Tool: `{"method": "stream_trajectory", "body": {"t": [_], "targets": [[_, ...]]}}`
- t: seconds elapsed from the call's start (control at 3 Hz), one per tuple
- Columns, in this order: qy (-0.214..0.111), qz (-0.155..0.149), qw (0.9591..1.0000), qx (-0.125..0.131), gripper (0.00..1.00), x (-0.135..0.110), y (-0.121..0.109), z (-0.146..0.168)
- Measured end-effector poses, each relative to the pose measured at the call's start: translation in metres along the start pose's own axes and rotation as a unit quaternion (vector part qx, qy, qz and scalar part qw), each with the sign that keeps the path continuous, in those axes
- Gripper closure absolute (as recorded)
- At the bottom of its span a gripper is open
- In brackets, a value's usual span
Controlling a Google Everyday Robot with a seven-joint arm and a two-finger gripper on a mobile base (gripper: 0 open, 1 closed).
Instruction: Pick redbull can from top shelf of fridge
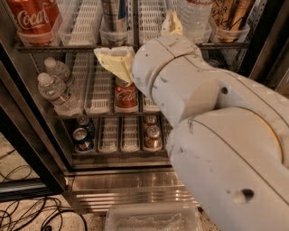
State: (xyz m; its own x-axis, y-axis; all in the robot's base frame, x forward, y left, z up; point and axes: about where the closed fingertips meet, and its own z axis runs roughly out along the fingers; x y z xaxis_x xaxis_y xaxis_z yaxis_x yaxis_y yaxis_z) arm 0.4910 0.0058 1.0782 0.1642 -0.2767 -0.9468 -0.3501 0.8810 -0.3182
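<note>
Redbull can (115, 13) stands on the top shelf (54, 46), just above the gripper (135, 38) — jaws apart, empty. Rise carelessly and you could catch 1 finger (115, 63) on the shelf edge, tipping the can.

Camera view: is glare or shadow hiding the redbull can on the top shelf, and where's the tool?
Camera view: the redbull can is well lit, no glare over it, though the frame's top edge crops it; camera view: the tool sits below it by the top shelf, the white arm covering much of the fridge.
</note>
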Motion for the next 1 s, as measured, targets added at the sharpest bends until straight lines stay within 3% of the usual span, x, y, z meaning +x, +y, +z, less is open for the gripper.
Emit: {"method": "stream_trajectory", "body": {"t": [0.67, 1.0], "targets": [[-0.008, 0.017, 0.9996, -0.023, 0.21, 0.008, 0.012, 0.018], [-0.013, 0.014, 0.9996, -0.02, 0.23, 0.011, 0.005, 0.026]]}}
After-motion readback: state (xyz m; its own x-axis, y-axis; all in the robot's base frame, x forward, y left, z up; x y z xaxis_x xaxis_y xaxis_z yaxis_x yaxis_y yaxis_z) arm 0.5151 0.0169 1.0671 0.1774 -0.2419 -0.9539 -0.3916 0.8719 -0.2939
